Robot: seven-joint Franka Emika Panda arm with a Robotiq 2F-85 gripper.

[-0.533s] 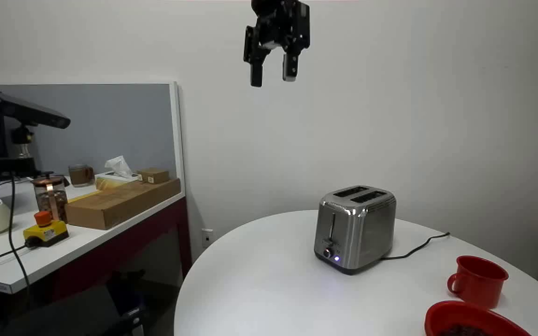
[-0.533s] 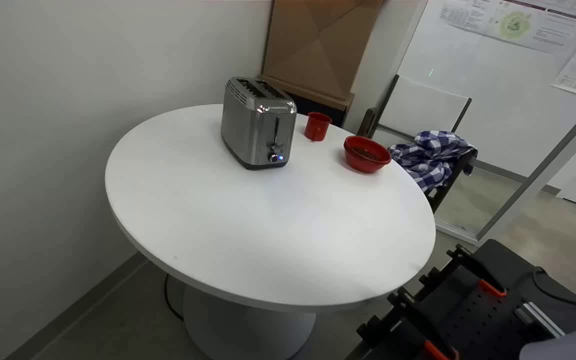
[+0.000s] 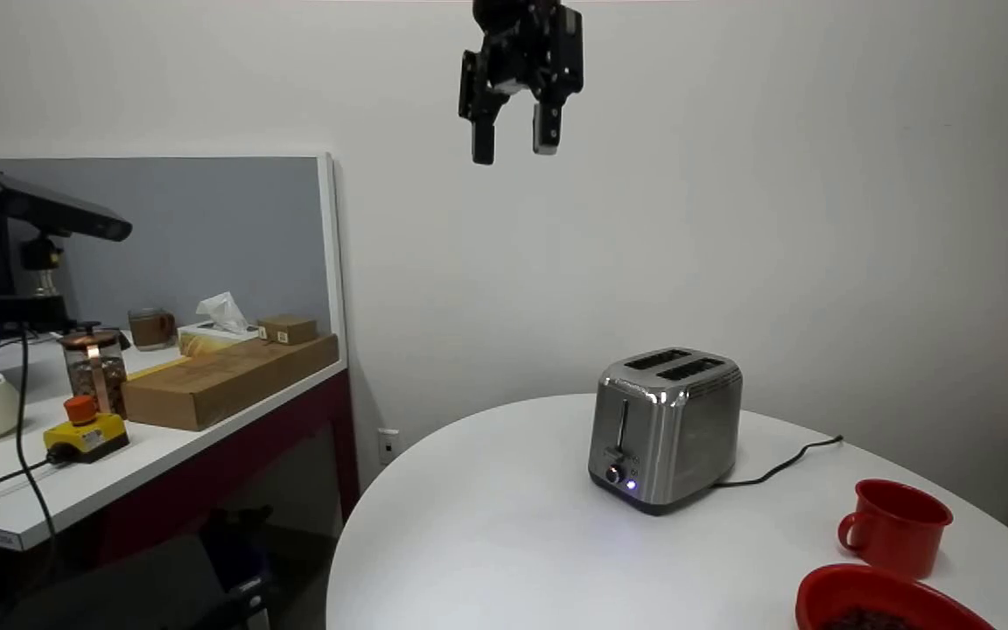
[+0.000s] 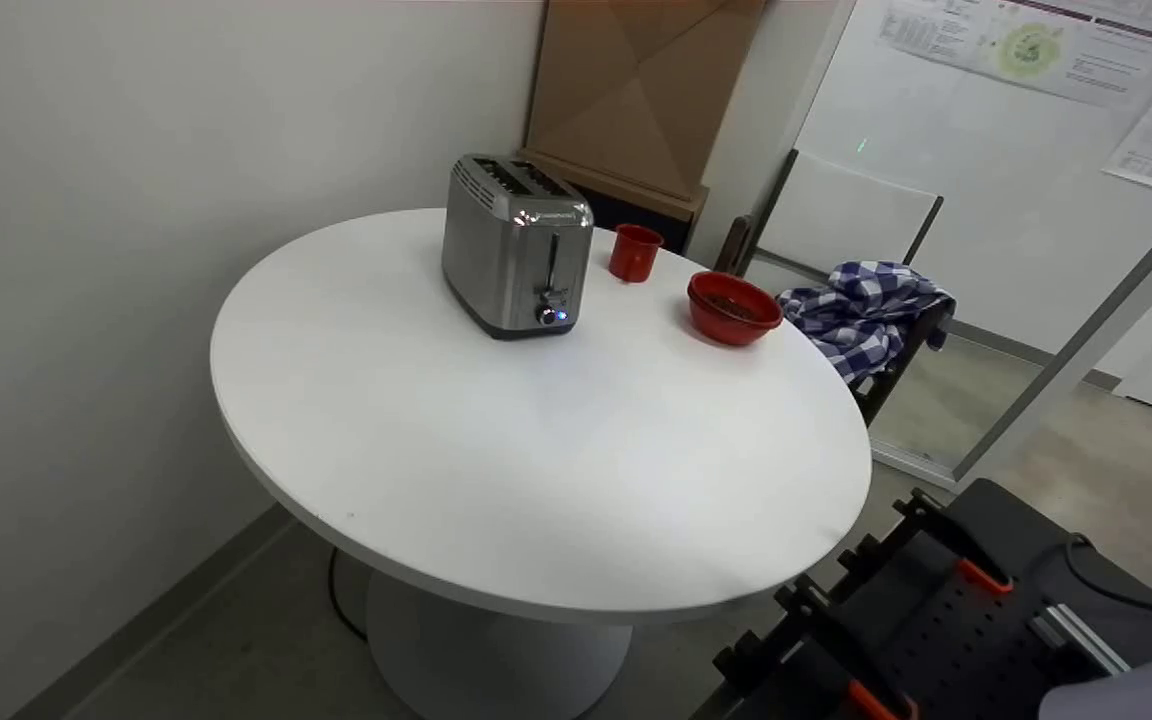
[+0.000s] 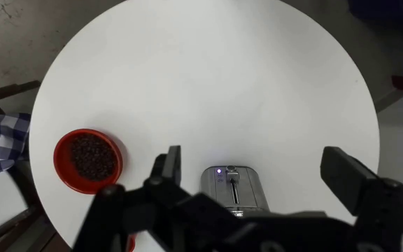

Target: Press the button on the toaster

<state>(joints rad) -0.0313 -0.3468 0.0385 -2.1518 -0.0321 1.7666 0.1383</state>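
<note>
In an exterior view, left to right: fingers [image 3: 483,144] wide apart, nothing gripped, up at 11 o'clock of the brushed-steel two-slot toaster [image 3: 670,433], well apart; toaster upright on round white desk [image 3: 469,534], indicator light [image 3: 631,485] lit; black cord [image 3: 762,479] off toward 3 o'clock; red mug [image 3: 904,534] at toaster's 4 o'clock; red bowl [image 3: 845,582] at mug's 6, small dark bits [image 5: 93,157] inside.
</note>
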